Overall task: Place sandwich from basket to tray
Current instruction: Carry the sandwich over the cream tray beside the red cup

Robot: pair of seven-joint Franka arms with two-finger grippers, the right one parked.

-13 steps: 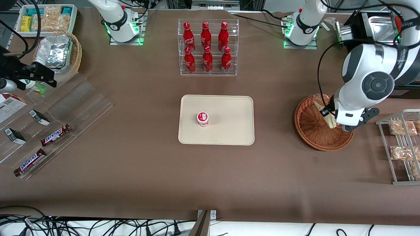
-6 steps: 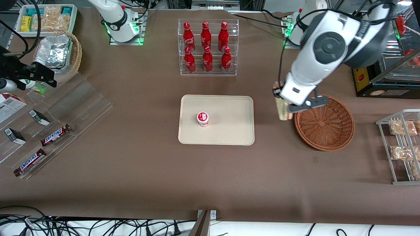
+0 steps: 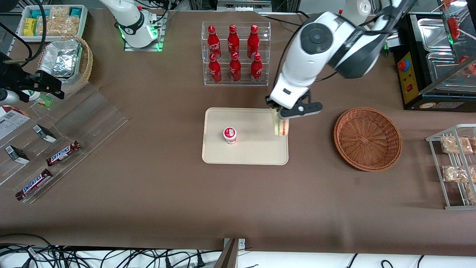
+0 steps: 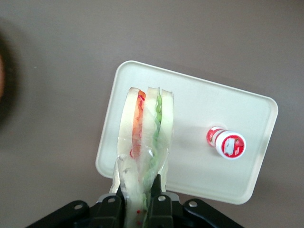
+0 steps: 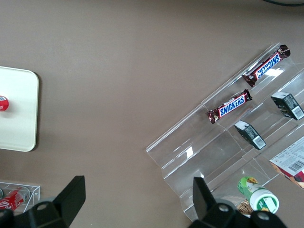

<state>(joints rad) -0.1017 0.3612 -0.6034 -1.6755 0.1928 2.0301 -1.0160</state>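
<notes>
- The gripper (image 3: 279, 116) hangs above the tray (image 3: 256, 154), over the tray's end nearest the basket (image 3: 367, 138).
- Its fingers (image 4: 157, 199) are closed on the sandwich (image 3: 281, 126), pinching the wedge at one end; the rest of the wedge hangs free below them.
- In the wrist view the sandwich (image 4: 145, 142) shows white bread with a red layer and a green layer, wrapped in clear film, seen against the tray (image 4: 194, 109) underneath.
- The sandwich's lower end hangs well above the tray.
- The basket sits on the brown bench (image 3: 238, 201), well apart from the tray toward the working arm's end, with nothing in it.
- A small cup (image 3: 230, 134) with a red and white lid stands upright on the tray, near its middle and apart from the sandwich.
- A clear rack (image 3: 235, 54) holding six red bottles stands farther from the front camera than the tray.
- Toward the parked arm's end lie two Snickers bars (image 3: 63, 153) on a clear stepped display, and a paler basket (image 3: 80, 70) holding foil containers.
- At the working arm's end a wire rack (image 3: 455, 167) holds bags of tan snacks.
</notes>
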